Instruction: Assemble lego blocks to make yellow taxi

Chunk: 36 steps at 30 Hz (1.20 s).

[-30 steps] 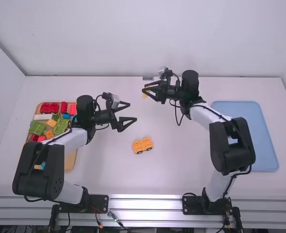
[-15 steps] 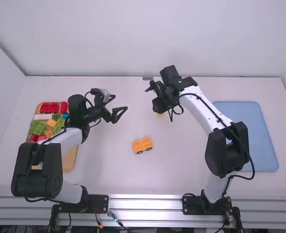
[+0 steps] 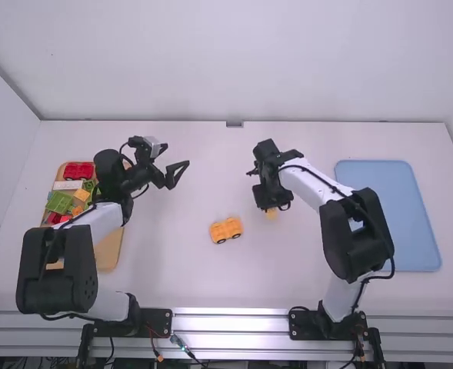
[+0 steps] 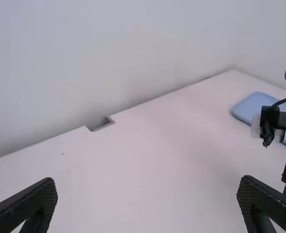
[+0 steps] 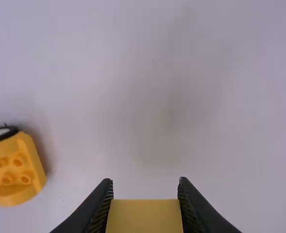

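Right pincer [image 3: 269, 206]: closed on a yellow block [image 3: 271, 214], fingers pointing down at the desk [image 3: 288, 284]. Wrist view has the block between the 2 fingertips, a finger pressed to either side. Cannot tell whether the block touches the desk.

Left pincer [image 3: 177, 156]: open, 2 fingers spread wide, nothing between them. Sits out over the left part of the desk, well apart from the right pincer.

Near the right pincer, to its left and a little closer to the arm bases: yellow taxi base [image 3: 226, 230], upright on the desk, 2 dark wheels visible along its near side. Studs visible on top in the right wrist view. Held block and base are apart.

Farther out, far left: orange tray [image 3: 109, 250], left forearm passing over it. Inside, a red block [image 3: 78, 171] at the far end, white block [image 3: 68, 185] just nearer, then green block [image 3: 59, 202] with a small orange block [image 3: 81, 195] beside it, more pieces around.

Far right: blue tray [image 3: 403, 211], partly behind the right arm. Grey notch [image 3: 234, 124] at the desk's back edge.
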{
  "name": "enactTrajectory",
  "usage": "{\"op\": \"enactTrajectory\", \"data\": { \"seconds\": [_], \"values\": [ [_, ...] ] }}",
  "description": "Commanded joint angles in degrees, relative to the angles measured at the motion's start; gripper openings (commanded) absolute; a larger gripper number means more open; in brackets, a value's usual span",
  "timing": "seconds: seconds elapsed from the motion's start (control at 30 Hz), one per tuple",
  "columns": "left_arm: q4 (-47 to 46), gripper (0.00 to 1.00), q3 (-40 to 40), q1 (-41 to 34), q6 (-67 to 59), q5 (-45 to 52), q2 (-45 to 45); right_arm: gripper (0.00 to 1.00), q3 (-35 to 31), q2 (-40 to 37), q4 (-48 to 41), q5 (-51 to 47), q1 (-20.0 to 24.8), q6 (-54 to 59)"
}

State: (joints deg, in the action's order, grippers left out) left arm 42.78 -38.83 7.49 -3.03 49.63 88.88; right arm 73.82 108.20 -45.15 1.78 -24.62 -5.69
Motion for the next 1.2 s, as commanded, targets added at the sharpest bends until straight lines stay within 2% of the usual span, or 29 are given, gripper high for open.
{"op": "enactTrajectory", "data": {
  "seconds": [0.0,0.17,0.23,0.33,0.43,0.5,0.7,1.17],
  "values": [
    [-0.4,0.99,0.1,0.1,-1.4,0.5,0.1,0.20,-1.5,0.1,-0.2,1.6,-0.6,8.8],
    [-1.5,0.99,0.1,-0.2,-1.3,0.5,0.1,0.19,-3.4,0.2,-0.1,1.4,-1.6,23.5],
    [-1.9,0.99,0.1,-0.2,-1.3,0.5,0.1,0.13,-3.7,0.2,-0.1,2.8,-1.6,31.1],
    [-2.2,0.99,0.1,-0.2,-1.3,0.7,0.1,0.02,-3.7,0.2,-0.3,4.4,-1.6,36.5],
    [-2.5,0.99,0.1,-0.2,-1.3,0.7,0.1,0.01,-4.0,0.2,-0.7,4.3,-1.0,42.3],
    [-2.5,0.99,0.1,-0.2,-1.3,0.7,0.1,0.13,-4.6,0.2,0.0,4.4,-0.9,48.5],
    [-3.6,0.99,0.1,-0.2,-1.3,0.7,0.1,0.27,-6.7,0.2,2.5,5.2,-0.9,58.9],
    [-5.3,0.99,0.1,-0.3,-1.3,0.8,0.1,0.43,-10.8,0.2,7.9,7.6,-2.6,64.2]
  ]
}}
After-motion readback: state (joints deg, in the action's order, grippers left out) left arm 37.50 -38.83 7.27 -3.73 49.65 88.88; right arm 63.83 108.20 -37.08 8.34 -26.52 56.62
